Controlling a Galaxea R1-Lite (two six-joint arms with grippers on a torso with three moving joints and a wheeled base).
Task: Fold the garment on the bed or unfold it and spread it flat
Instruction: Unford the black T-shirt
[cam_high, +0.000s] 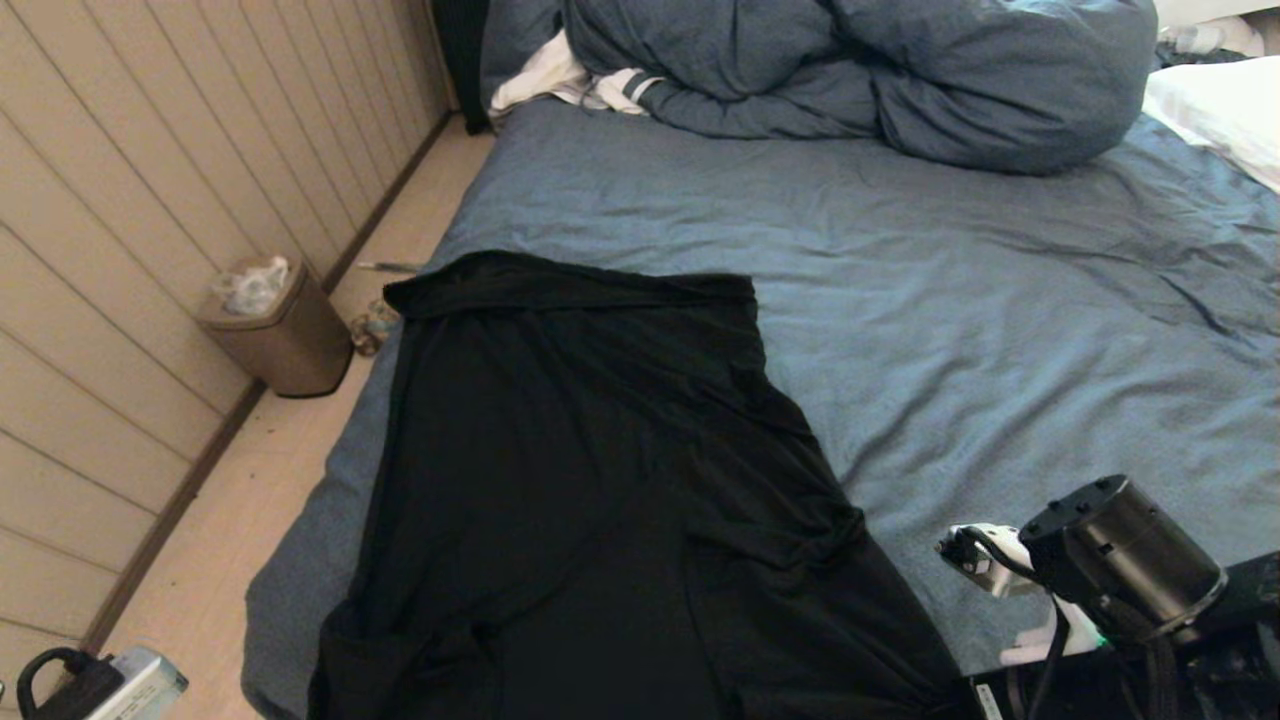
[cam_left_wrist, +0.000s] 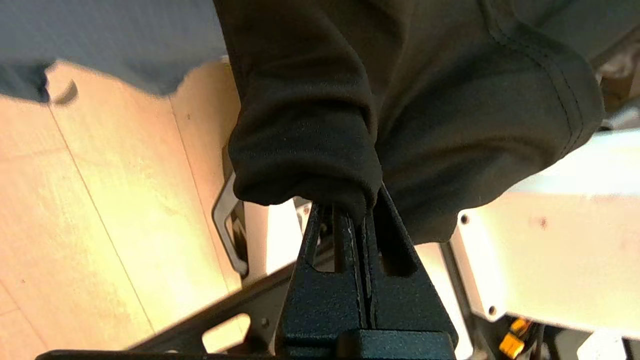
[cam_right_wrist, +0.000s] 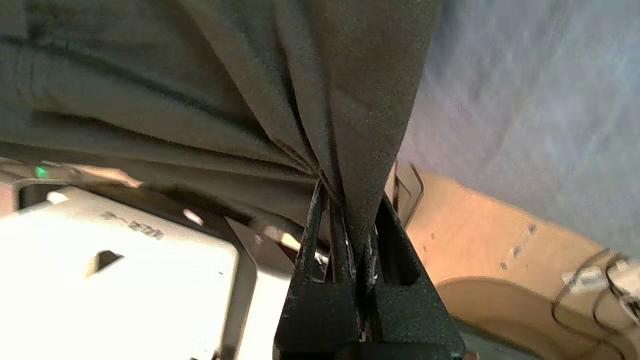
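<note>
The garment (cam_high: 580, 480), a black T-shirt with its plain side up, stretches from the middle of the bed (cam_high: 950, 300) down over the near edge. Its far edge is folded back in a band. My left gripper (cam_left_wrist: 362, 212) is shut on a bunched black hem of the shirt (cam_left_wrist: 400, 100), below the bed's near edge. My right gripper (cam_right_wrist: 352, 220) is shut on a gathered fold of the same cloth (cam_right_wrist: 310, 90), also below the edge. The left gripper's fingers are out of the head view; the right gripper's are at its bottom edge. No print is visible.
A bunched blue-grey duvet (cam_high: 860, 70) lies at the bed's far end with a white striped cloth (cam_high: 580, 85) beside it and a white pillow (cam_high: 1220, 110) far right. A brown bin (cam_high: 275, 330) stands on the wooden floor by the panelled wall, left of the bed.
</note>
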